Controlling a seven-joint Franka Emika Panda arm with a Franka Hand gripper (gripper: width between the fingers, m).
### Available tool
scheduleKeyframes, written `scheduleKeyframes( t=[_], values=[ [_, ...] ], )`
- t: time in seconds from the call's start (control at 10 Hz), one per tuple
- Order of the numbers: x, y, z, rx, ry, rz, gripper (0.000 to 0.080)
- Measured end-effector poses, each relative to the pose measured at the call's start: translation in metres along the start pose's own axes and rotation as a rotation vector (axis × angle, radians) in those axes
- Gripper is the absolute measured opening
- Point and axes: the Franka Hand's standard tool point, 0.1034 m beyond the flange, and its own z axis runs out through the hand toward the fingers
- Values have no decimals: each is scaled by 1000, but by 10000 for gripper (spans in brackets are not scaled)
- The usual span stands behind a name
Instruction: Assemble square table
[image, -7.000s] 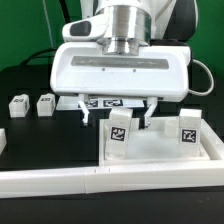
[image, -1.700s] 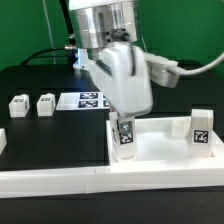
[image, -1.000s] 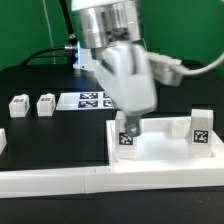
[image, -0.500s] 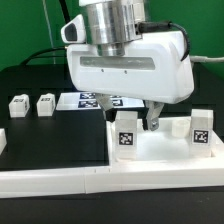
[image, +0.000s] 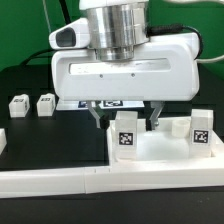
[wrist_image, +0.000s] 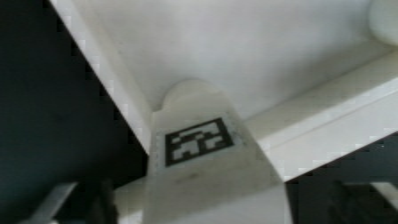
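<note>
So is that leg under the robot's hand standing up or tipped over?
Standing up. The leg rises straight from the tabletop corner, tag facing the exterior view, between the open gripper fingers.

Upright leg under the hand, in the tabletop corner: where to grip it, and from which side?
I'd grip the leg on its upper part, coming straight down from above. It stands upright in the tabletop with its base inside the raised rim, so only the top is free. The open hand hangs right over it.
</note>
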Motion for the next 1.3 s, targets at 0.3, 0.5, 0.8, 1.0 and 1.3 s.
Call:
scheduleKeyframes(
  t=[0.3, 0.5, 0.8, 1.0, 1.3],
  values=[
    [1, 4, 1, -4, 0, 153, 295],
    [1, 5, 1, -4, 0, 284, 295],
    [-2, 6, 3, 32, -39, 989, 294],
    [-3, 4, 4, 61, -65, 1204, 293],
    [-5, 2, 4, 53, -63, 1142, 374]
  ],
)
